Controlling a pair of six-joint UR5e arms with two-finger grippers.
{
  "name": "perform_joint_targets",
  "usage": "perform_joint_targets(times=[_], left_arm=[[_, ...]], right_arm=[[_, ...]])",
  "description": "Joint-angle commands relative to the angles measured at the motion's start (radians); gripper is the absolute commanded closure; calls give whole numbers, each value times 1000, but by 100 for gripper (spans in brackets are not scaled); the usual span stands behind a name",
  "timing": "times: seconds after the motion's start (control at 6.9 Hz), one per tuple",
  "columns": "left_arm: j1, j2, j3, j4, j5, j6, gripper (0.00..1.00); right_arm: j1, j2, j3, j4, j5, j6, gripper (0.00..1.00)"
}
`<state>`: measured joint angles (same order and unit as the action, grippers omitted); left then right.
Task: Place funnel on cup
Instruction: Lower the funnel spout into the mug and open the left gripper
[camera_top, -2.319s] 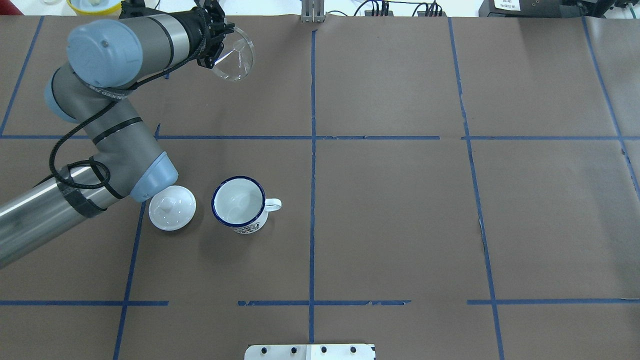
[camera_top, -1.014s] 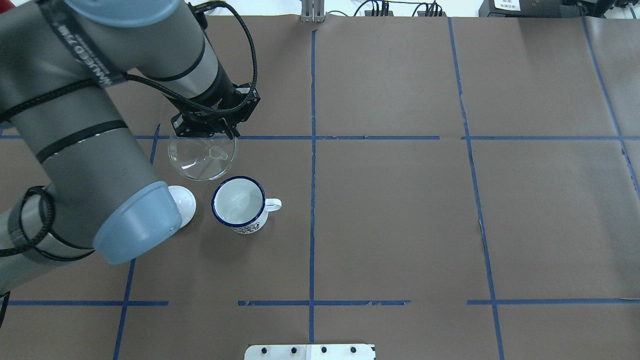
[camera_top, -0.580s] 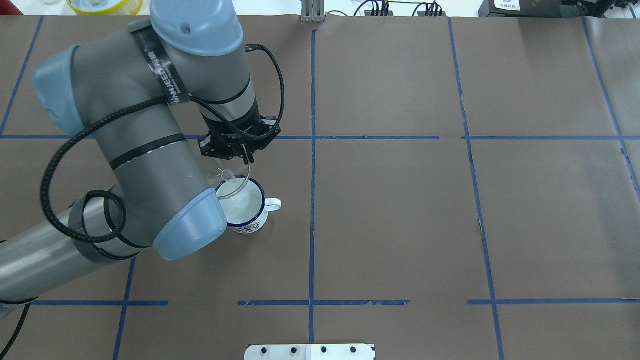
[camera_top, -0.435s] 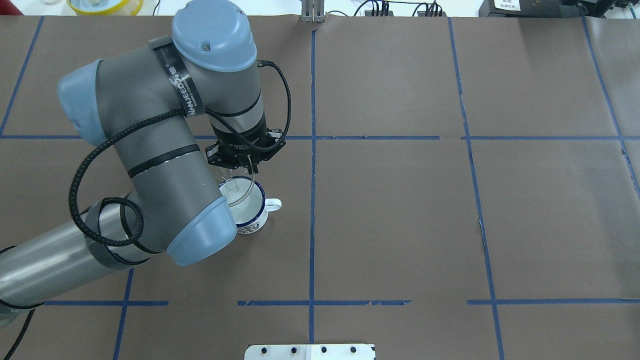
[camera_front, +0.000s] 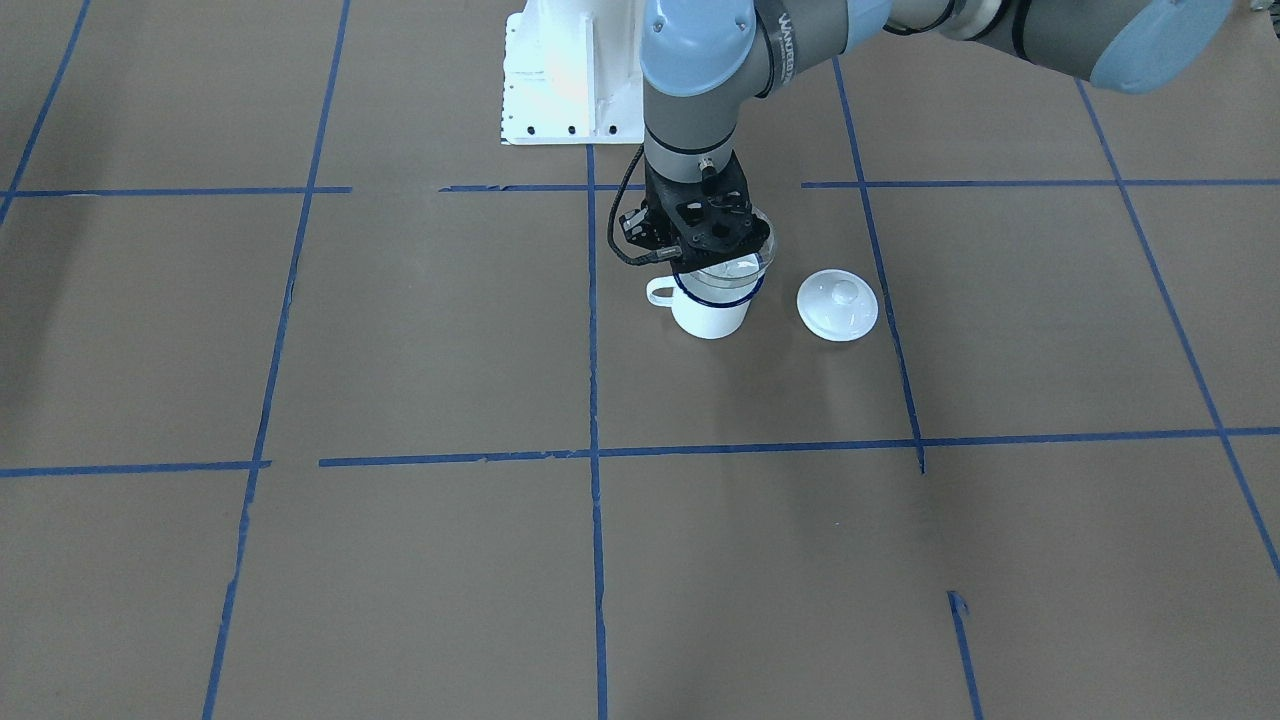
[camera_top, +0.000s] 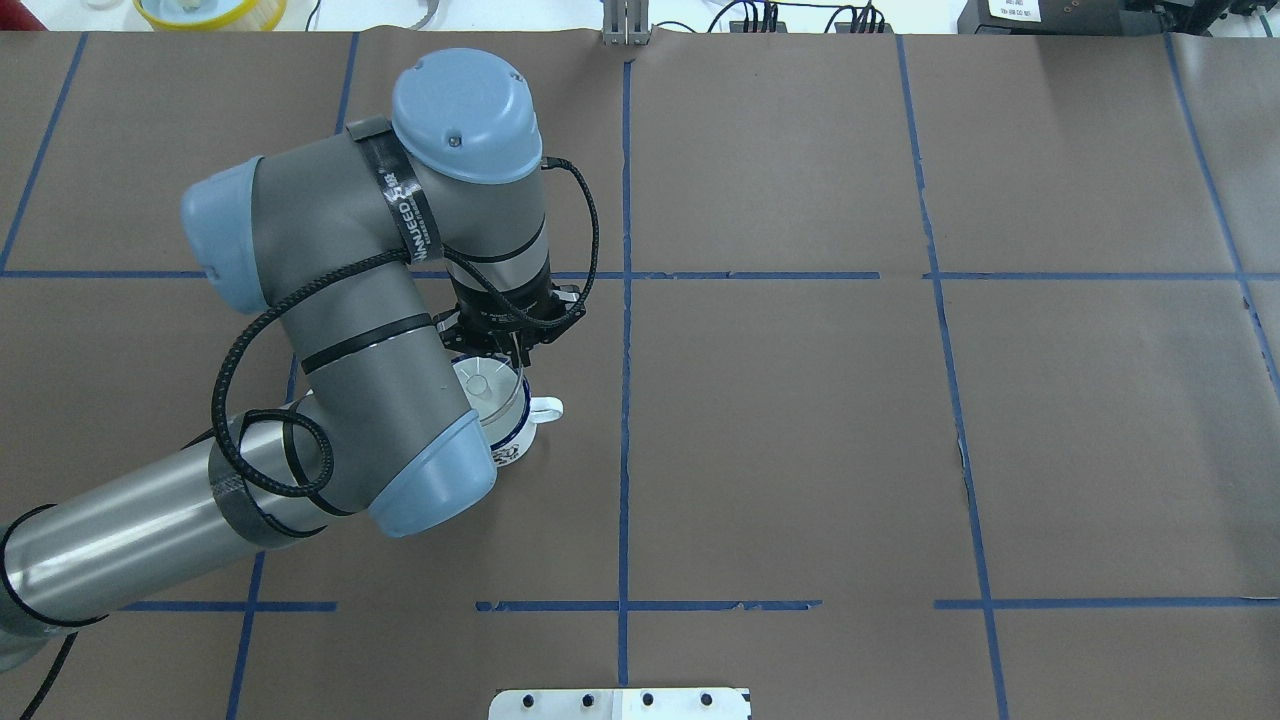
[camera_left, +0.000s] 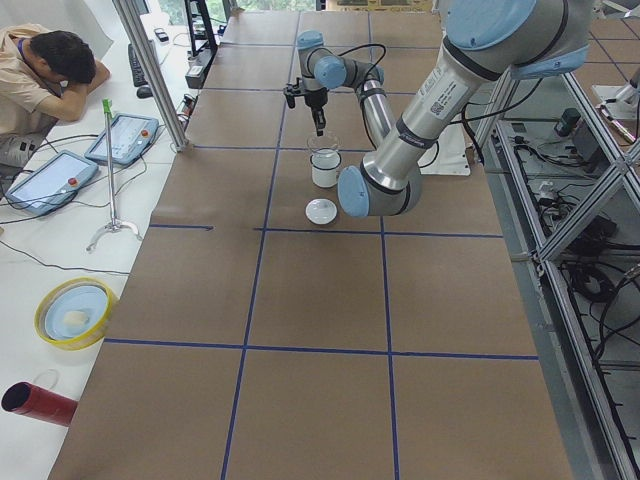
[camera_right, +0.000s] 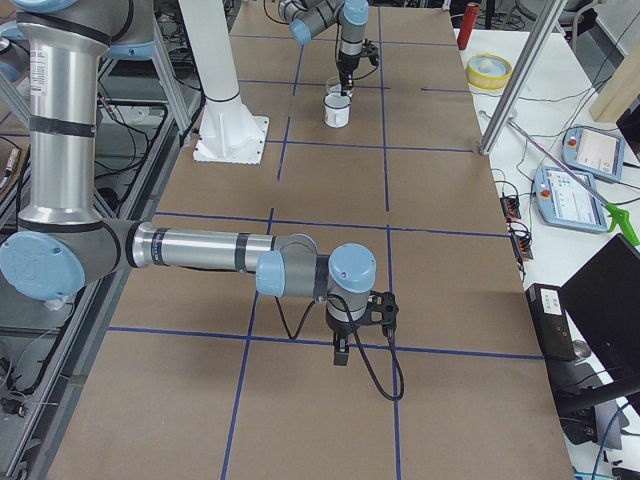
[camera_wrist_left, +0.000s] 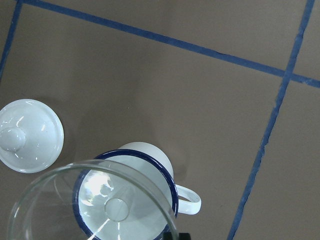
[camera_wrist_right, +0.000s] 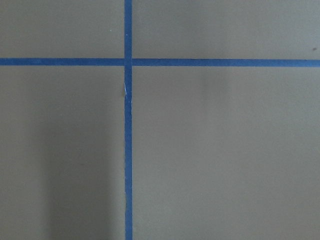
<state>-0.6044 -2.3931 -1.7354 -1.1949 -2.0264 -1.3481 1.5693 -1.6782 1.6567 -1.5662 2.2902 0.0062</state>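
Observation:
The white enamel cup (camera_front: 710, 316) with a dark blue rim stands left of the table's middle, its handle (camera_top: 546, 408) toward the centre line. My left gripper (camera_top: 514, 350) is shut on the rim of the clear funnel (camera_top: 487, 385) and holds it upright right over the cup's mouth. In the left wrist view the funnel's cone (camera_wrist_left: 55, 200) covers the cup's rim (camera_wrist_left: 152, 161), stem down inside it. I cannot tell whether the funnel touches the rim. My right gripper (camera_right: 342, 352) hangs low over bare table far from the cup; I cannot tell whether it is open or shut.
A round white lid with a knob (camera_front: 838, 305) lies on the table beside the cup, on the side away from the handle; in the overhead view my left arm hides it. Blue tape lines cross the brown table. The robot's white base plate (camera_front: 570, 80) is at the table's near edge.
My left arm has carried the funnel from the far left corner of the table to above the cup, turned it stem down and lowered it onto the cup's mouth.

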Motion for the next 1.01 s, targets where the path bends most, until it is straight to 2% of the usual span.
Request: perform_joint_targets(times=[0.0,0.87], left_arm=[[18,37,7,-40,2,12,100],[35,45,17,-83,8,14,100]], right_arm=[[0,0,0,0,0,0,0],[0,0,0,0,0,0,0]])
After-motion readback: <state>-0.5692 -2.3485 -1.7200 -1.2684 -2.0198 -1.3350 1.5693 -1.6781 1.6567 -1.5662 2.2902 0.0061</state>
